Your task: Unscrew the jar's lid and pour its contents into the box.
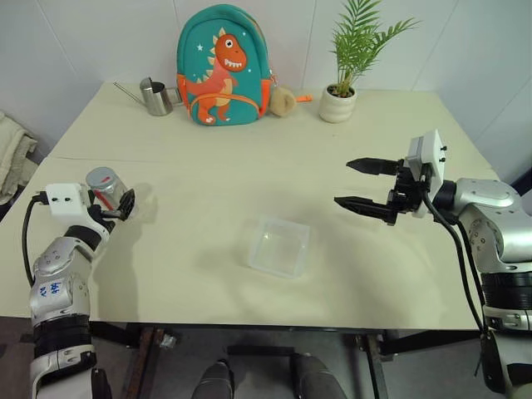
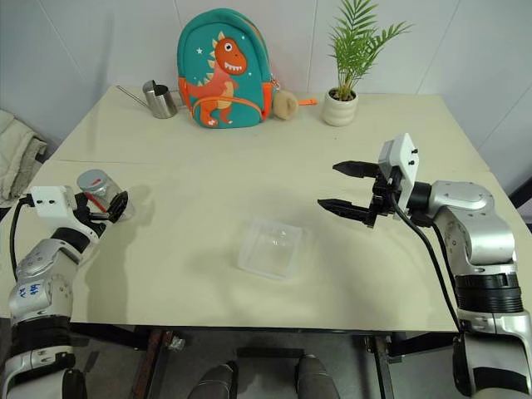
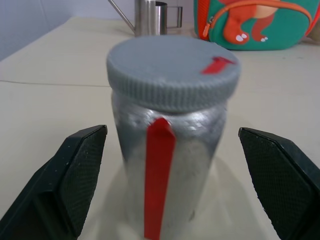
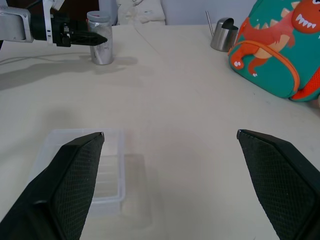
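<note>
The table [image 1: 208, 166] bears jar [image 1: 105, 188], box [image 1: 278, 246], backpack [image 1: 220, 66], watering can [image 1: 155, 97], potted plant [image 1: 338, 104].

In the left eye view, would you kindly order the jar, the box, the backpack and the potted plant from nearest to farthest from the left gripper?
1. Jar, at the left gripper.
2. Box, mid-table.
3. Backpack, far edge.
4. Potted plant, far right.

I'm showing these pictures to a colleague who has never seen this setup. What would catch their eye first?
Probably the bright teal dinosaur backpack at the table's far edge, between a steel watering can and a potted plant. Next, the two open grippers: the left gripper has its fingers either side of the lidded jar near the table's left edge, and the right gripper hovers to the right of the clear box.
</note>
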Robot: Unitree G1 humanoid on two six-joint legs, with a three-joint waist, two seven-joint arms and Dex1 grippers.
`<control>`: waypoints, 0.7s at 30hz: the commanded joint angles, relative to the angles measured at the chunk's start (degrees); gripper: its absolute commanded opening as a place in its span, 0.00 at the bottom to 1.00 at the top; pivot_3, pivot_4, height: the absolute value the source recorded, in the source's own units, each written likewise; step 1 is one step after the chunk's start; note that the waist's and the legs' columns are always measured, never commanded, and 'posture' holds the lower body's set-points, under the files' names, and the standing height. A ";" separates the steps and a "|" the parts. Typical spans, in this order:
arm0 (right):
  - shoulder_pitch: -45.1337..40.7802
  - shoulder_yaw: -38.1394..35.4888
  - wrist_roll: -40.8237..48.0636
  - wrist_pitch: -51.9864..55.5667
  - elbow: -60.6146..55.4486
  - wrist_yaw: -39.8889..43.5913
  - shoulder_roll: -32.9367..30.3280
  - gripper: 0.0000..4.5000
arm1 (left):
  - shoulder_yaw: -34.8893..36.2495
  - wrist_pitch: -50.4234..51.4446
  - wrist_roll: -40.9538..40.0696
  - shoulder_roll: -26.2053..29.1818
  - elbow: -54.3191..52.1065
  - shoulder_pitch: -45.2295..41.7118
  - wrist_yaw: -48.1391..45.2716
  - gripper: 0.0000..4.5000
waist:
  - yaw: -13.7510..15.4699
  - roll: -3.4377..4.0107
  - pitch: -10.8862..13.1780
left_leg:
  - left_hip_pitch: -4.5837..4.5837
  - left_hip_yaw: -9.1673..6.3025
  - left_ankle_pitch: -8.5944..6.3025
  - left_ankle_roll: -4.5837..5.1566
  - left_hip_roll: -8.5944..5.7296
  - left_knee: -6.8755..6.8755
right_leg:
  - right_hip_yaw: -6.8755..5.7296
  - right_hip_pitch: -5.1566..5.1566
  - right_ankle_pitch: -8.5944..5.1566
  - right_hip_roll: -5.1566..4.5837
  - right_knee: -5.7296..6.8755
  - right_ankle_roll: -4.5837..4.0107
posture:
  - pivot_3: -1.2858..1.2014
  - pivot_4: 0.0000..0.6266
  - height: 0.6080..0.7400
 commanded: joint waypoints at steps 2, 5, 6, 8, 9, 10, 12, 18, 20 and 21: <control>0.27 -2.58 1.31 0.25 -2.76 -0.47 -1.39 1.00 | 0.01 -3.52 0.63 1.40 2.27 -2.20 -1.00 1.00 | -0.09 0.00 0.00 | 0.00 0.00 0.00 0.00 0.00 0.00 | 0.00 0.00 0.00 0.00 0.00 0.00 | 0.52 0.24 1.00; 0.42 -2.60 1.27 0.35 -2.88 -0.55 -1.64 1.00 | -0.60 -5.18 0.98 1.84 4.37 -3.43 -2.34 1.00 | -0.07 0.00 0.00 | 0.00 0.00 0.00 0.00 0.00 -0.01 | 0.00 0.00 0.00 0.00 0.00 0.00 | 0.52 0.24 1.00; 0.39 -2.55 1.24 0.39 -2.91 -0.63 -1.67 1.00 | -0.78 -5.61 1.03 1.93 4.89 -3.76 -2.76 1.00 | -0.07 0.00 0.00 | 0.00 0.00 0.00 0.00 0.00 -0.01 | 0.00 0.00 0.00 0.00 0.00 0.00 | 0.52 0.24 1.00; 0.33 -2.50 1.22 0.44 -2.96 -0.77 -1.67 1.00 | -1.01 -5.95 0.87 1.99 5.46 -4.06 -3.45 1.00 | -0.01 0.00 0.00 | 0.00 0.00 0.00 0.00 0.00 0.00 | 0.00 0.00 0.00 0.00 0.00 0.00 | 0.52 0.24 1.00; 0.30 -2.49 1.23 0.47 -3.05 -0.88 -1.63 1.00 | -1.07 -6.14 0.85 1.96 5.65 -4.11 -3.56 0.96 | 0.00 0.00 0.00 | 0.00 0.00 0.00 0.00 0.00 0.00 | 0.00 0.00 0.00 0.00 0.00 0.00 | 0.52 0.24 1.00; 0.28 -2.50 1.24 0.47 -3.06 -0.93 -1.62 1.00 | -1.13 -6.30 0.84 1.93 5.78 -4.15 -3.60 0.91 | -0.01 0.00 0.00 | 0.00 0.00 0.00 0.00 0.00 0.00 | 0.00 0.00 0.00 -0.01 0.00 0.01 | 0.52 0.24 1.00; 0.29 -2.50 1.28 0.56 -3.19 -1.08 -1.59 1.00 | -1.03 -6.92 0.79 1.77 6.01 -4.25 -3.66 0.80 | -0.06 0.00 0.00 | 0.00 0.00 0.00 0.00 0.00 0.00 | 0.00 0.00 0.00 -0.01 0.00 0.01 | 0.52 0.24 1.00; 0.57 -2.50 1.28 0.67 -3.40 -1.24 -1.68 1.00 | -0.97 -7.72 0.81 1.70 6.16 -4.03 -3.62 0.45 | -0.02 0.00 0.00 | -0.01 0.00 0.00 0.00 0.00 -0.01 | 0.00 -0.01 0.00 -0.01 0.00 0.01 | 0.52 0.24 1.00; 0.47 -2.46 1.34 0.79 -3.66 -1.45 -1.57 1.00 | -0.87 -7.78 0.71 1.80 6.10 -3.84 -3.77 0.45 | -0.03 0.00 0.00 | -0.01 0.00 0.00 0.00 0.00 -0.01 | 0.00 -0.01 0.00 -0.01 0.00 0.01 | 0.52 0.24 1.00; 0.37 -2.44 1.34 0.81 -3.67 -1.50 -1.52 1.00 | -0.87 -7.85 0.71 1.81 6.09 -3.83 -3.83 0.45 | -0.04 0.00 0.00 | 0.00 0.00 0.00 0.00 0.00 -0.01 | 0.00 -0.01 0.00 -0.01 0.00 0.01 | 0.52 0.24 1.00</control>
